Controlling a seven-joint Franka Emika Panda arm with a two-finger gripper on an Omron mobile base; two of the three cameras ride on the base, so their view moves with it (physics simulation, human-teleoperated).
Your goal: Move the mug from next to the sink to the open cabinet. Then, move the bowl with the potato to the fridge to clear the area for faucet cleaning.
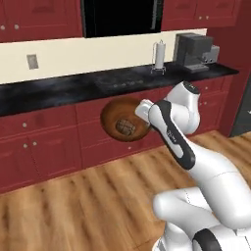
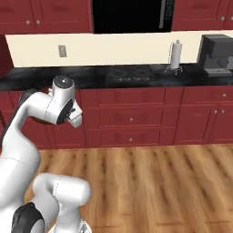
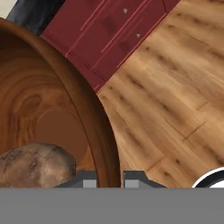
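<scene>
One bowl (image 3: 48, 109) rim pinched in claw (image 3: 109, 178), potato (image 3: 35, 165) inside.

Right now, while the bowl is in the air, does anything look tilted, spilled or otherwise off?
Yes: the bowl hangs in the gripper tipped steeply, its open side facing out over the wood floor in front of the red drawers. The potato is inside it, low near the rim, and might roll out. Nothing has spilled.

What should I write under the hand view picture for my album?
Gripper pinching the wooden bowl's rim, potato inside, above the wood floor.
</scene>
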